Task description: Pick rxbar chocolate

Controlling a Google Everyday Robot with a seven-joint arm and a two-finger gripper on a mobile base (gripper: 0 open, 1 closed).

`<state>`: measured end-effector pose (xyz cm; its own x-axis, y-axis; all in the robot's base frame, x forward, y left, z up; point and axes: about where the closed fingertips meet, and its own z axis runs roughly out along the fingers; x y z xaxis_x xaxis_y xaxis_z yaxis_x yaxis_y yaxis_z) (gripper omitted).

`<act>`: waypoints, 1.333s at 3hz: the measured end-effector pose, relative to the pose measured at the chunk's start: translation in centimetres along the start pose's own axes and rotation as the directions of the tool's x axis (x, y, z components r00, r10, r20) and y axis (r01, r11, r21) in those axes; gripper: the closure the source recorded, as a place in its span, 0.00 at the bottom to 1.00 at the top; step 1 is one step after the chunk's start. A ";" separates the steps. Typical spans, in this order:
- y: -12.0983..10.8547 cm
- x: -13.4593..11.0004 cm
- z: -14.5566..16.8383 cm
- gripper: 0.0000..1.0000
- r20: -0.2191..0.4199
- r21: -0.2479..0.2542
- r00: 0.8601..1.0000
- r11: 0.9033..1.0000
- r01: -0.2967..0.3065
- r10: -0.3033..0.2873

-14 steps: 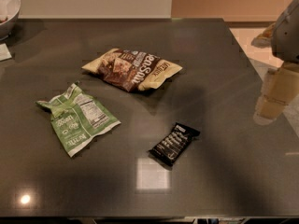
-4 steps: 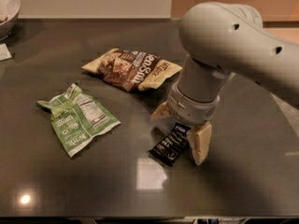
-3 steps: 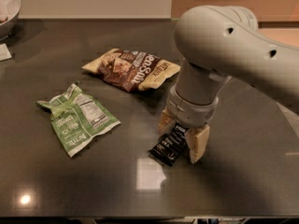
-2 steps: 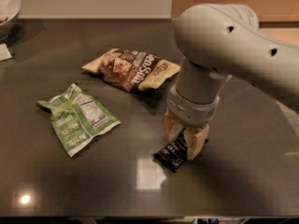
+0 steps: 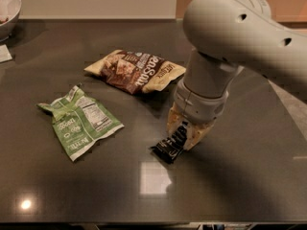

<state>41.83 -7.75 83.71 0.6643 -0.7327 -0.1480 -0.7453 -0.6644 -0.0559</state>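
Note:
The rxbar chocolate [image 5: 168, 149] is a small black glossy bar with white lettering on the dark table, right of centre toward the front. My gripper [image 5: 184, 134] reaches down from the large white arm and its cream fingers are closed around the bar's far end. The bar's near end sticks out to the lower left and still touches the table. The far end is hidden between the fingers.
A brown-and-cream snack bag [image 5: 135, 70] lies behind the gripper. A green-and-white snack bag [image 5: 79, 121] lies to the left. A white bowl [image 5: 8, 11] stands at the far left corner beside a paper scrap [image 5: 5, 53]. The table's front edge [image 5: 144, 222] is near.
The arm swung in from the right and came down over the bar. The fingers, spread wide a second ago, have closed on the bar's far end, and the bar has shifted slightly.

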 end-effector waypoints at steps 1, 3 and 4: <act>-0.6 0.6 -2.3 1.00 0.023 -0.002 0.998 0.998 -0.061 0.061; -3.1 1.8 -7.8 1.00 0.101 0.058 0.985 0.988 -0.146 0.139; -4.1 2.0 -10.5 1.00 0.137 0.105 0.980 0.981 -0.161 0.146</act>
<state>46.83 -8.05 94.01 0.5343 -0.7946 -0.2884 -0.8443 -0.5187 -0.1350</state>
